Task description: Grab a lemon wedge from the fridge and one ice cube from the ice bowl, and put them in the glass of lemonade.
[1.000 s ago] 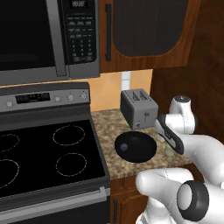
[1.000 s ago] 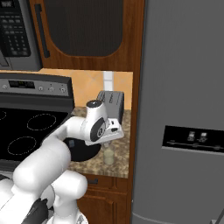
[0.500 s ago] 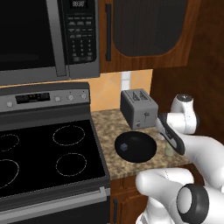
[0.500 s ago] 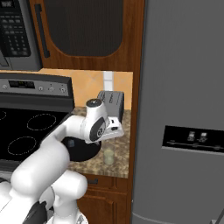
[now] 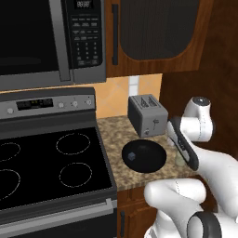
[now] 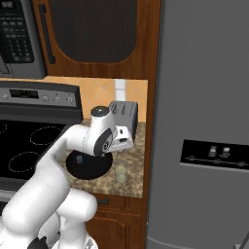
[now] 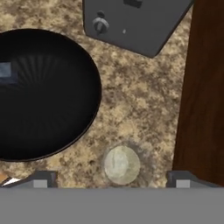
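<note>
My gripper point(image 7: 111, 177) hangs right above the glass point(image 7: 122, 165), fingers spread wide, one tip point(image 7: 41, 179) to each side at the bottom of the hand view, nothing between them and nothing touched. So I'm open and empty. The glass sits on the speckled counter point(image 7: 131, 96), just beside the black bowl point(image 7: 48, 92), close to the wood panel point(image 7: 202, 87). From the right base view the glass point(image 6: 120, 174) stands near the counter's front edge, bowl point(image 6: 90, 165) next to it, toaster point(image 6: 124, 113) behind. One ice cube point(image 7: 5, 71) lies in the bowl, toward the far side from the glass; it shows as a small pale block in the left base view too point(image 5: 132, 155). Fridge point(image 6: 204, 121) is to the right of the counter, doors shut. Can't tell whether a lemon wedge is already in the drink; the surface looks pale and blurry. Risks, as I judge them: glass is light and sits near the edge, so if I swing toward the bowl w/o lifting first, a finger could clip the rim and tip it. The cube is tiny and prob slick; a pinch off-center could squirt it across the bowl. The bowl's sloped wall may also block one finger on the way down.
</note>
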Available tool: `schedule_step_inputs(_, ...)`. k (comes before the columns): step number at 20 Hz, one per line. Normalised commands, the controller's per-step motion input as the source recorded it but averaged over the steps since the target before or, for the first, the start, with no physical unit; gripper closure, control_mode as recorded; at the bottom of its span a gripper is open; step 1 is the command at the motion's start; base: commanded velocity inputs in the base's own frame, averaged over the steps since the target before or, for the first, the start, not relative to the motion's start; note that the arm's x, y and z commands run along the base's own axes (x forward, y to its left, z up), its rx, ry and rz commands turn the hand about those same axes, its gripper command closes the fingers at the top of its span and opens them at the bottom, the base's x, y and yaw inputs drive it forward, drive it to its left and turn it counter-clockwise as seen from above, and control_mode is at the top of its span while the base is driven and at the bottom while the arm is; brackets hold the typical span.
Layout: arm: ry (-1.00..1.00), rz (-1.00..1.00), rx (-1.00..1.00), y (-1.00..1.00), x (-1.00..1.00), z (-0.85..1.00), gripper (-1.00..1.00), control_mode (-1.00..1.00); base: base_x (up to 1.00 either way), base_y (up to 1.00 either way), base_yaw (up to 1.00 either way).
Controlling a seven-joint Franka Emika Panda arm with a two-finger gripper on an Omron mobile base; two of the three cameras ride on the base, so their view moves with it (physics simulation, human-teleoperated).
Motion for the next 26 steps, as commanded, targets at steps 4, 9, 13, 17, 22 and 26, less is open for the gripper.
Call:
schedule_step_inputs(4, -0.12, 0.05, 0.0, 0.3, -0.28, 0.24, -1.0, -1.0, 0.0, 0.0, 0.0)
schedule_step_inputs(9, -0.22, 0.03, 0.0, 0.4, -0.17, 0.25, -1.0, -1.0, 0.0, 0.0, 0.0)
schedule_step_inputs(13, 0.03, 0.0, 0.03, 0.1, -0.74, 0.53, -1.0, -1.0, 0.0, 0.0, 0.0)
schedule_step_inputs(17, 0.48, -0.03, -0.01, -0.06, -0.61, 0.3, -1.0, -1.0, 0.0, 0.0, 0.0)
schedule_step_inputs(22, 0.33, -0.14, 0.0, -0.17, -0.72, -0.01, -1.0, -1.0, 0.0, 0.0, 0.0)
schedule_step_inputs(26, 0.14, -0.08, 0.04, -0.14, -0.79, -0.01, -1.0, -1.0, 0.0, 0.0, 0.0)
